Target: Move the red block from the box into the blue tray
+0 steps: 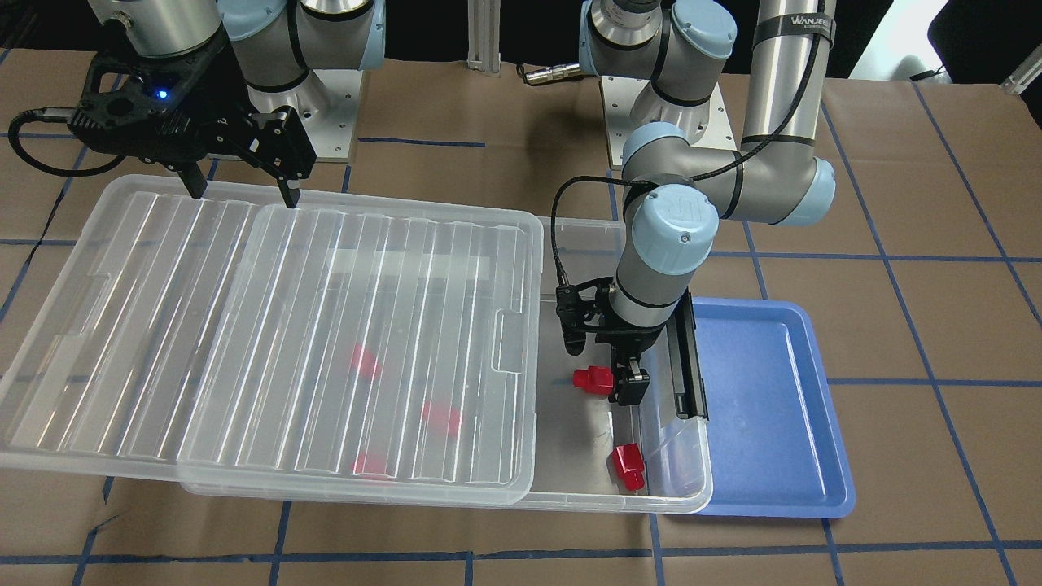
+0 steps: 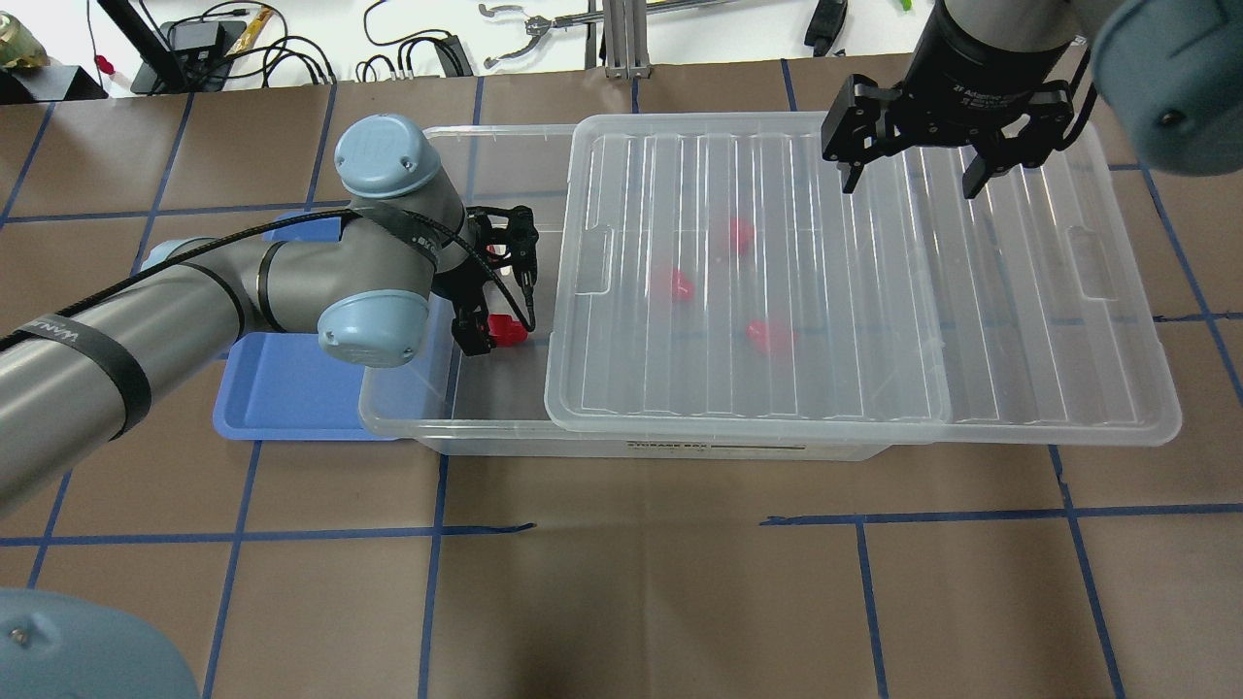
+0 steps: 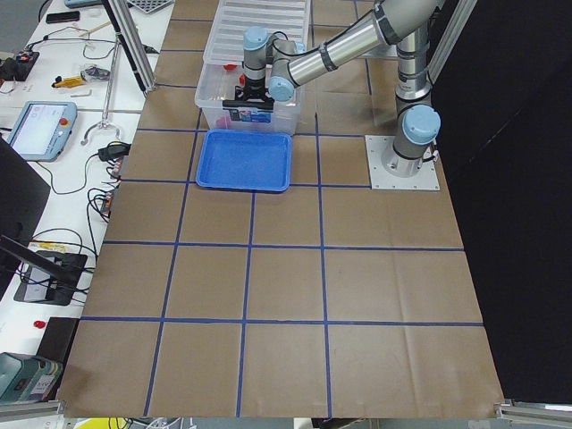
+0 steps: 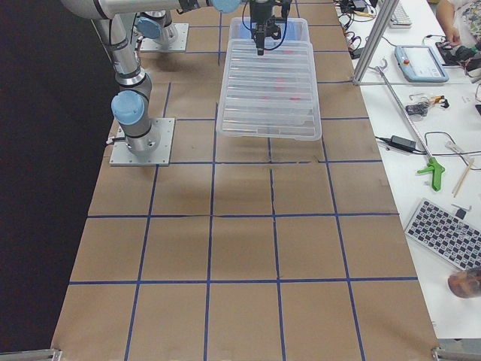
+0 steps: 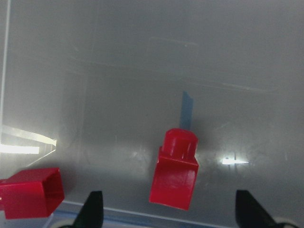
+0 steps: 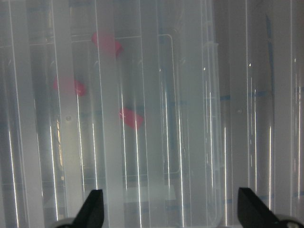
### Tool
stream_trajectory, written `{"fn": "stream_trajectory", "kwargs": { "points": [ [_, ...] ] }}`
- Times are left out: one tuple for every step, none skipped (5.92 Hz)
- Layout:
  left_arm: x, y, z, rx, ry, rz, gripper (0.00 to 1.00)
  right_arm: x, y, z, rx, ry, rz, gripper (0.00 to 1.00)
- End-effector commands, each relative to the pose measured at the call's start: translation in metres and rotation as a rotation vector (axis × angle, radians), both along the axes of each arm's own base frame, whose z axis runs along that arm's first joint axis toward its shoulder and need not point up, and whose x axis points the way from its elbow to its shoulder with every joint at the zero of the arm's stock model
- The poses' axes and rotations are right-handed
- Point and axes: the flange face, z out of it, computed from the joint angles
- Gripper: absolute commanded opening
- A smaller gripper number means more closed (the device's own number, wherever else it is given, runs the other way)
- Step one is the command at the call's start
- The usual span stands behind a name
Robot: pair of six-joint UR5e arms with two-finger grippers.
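Two grippers, both w/ fingers spread wide. L gripper is down in the uncovered end of the box; the red block lies on the floor betw. its fingertips, untouched. A 2nd red block lies nearby. R gripper hovers over the ribbed lid. Blue tray abuts the box's open end.

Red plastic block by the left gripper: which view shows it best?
Left wrist-mounted: the glossy red plastic block is large, stub clear. Front-facing and overhead show it small; side views too distant; right wrist misses it.
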Motion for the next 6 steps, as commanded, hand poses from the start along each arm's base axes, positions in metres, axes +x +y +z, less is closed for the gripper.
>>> {"fn": "stream_trajectory", "kwargs": {
  "points": [
    [-0.001,-0.003,-0.021,0.036,-0.002,-0.002,0.97,-0.001,-0.001,-0.002,0.003,0.003,0.009,1.0],
    [-0.001,-0.003,-0.03,0.05,-0.003,-0.004,0.96,-0.002,-0.001,-0.002,0.005,0.001,0.008,1.0],
    [-0.002,-0.003,-0.033,0.056,-0.004,-0.01,0.91,-0.002,0.0,-0.002,0.006,0.003,0.006,1.0],
    [-0.001,-0.004,-0.033,0.054,-0.005,-0.04,0.69,-0.003,0.002,0.002,-0.003,0.004,0.005,1.0],
    [-0.006,-0.002,-0.033,0.054,-0.005,-0.042,0.32,-0.006,0.003,0.004,-0.005,0.03,0.004,1.0],
    [-0.008,0.0,-0.028,0.049,-0.007,-0.051,0.21,-0.005,0.003,0.004,-0.008,0.028,0.004,1.0]
  ]
}}
